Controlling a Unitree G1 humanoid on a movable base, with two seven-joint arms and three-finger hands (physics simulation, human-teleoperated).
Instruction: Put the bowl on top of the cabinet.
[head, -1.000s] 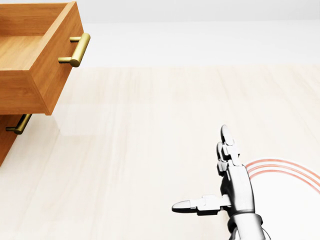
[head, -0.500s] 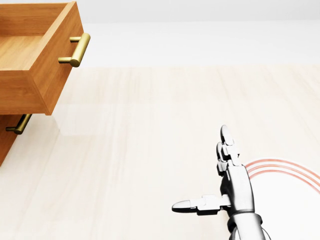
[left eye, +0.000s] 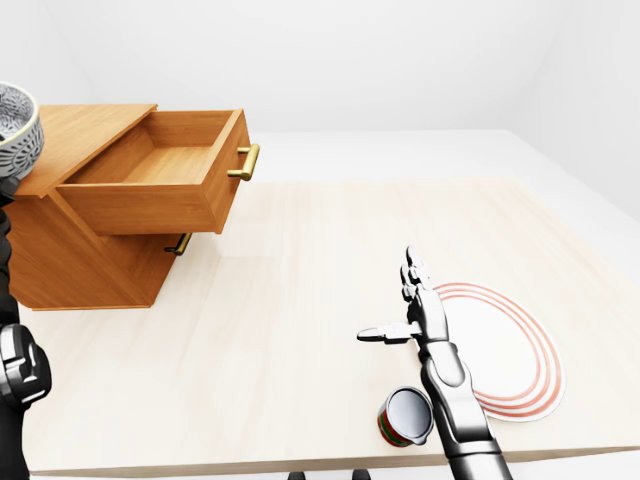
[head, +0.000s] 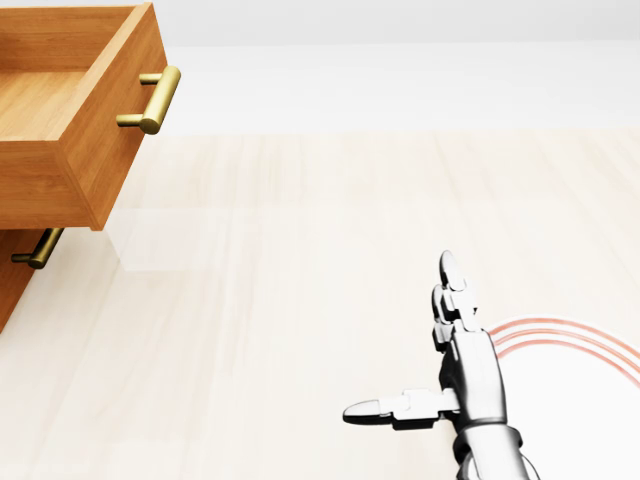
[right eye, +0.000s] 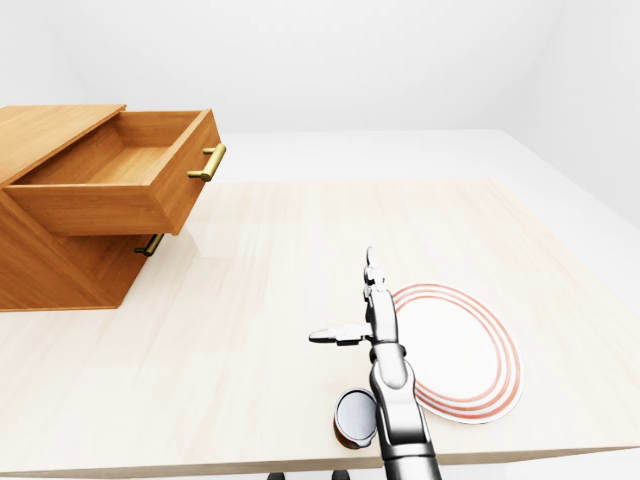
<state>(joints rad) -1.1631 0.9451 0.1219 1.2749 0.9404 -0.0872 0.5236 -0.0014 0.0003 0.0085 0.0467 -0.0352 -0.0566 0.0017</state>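
1. Bench (left eye: 300, 300): pale wood top, seen from above in all three views.
2. Cabinet (left eye: 80, 260): wooden, stands at the left of the bench. Upper drawer (left eye: 165, 180) pulled out and open, brass handle (left eye: 245, 162) on its face. A second brass handle (left eye: 180, 244) shows below it on the closed lower drawer.
3. Bowl (left eye: 15, 125): grey, patterned, at the far left edge of the left-eye view, held up level with the cabinet top and overlapping its left end in the picture. Only part of it is in frame; contact with the cabinet top cannot be told.
4. Left robot hand: hidden at the frame edge; a dark arm (left eye: 15, 370) rises under the bowl. Finger state cannot be told.
5. Right robot hand (head: 445, 345): above the bench at lower right, fingers straight, thumb out to the left, spread apart, holding nothing.
6. Plate (left eye: 505, 350): white with red rings, flat on the bench just to the right of the right robot hand.
7. Can (left eye: 405, 417): standing upright near the bench's bottom edge, beside the right forearm.
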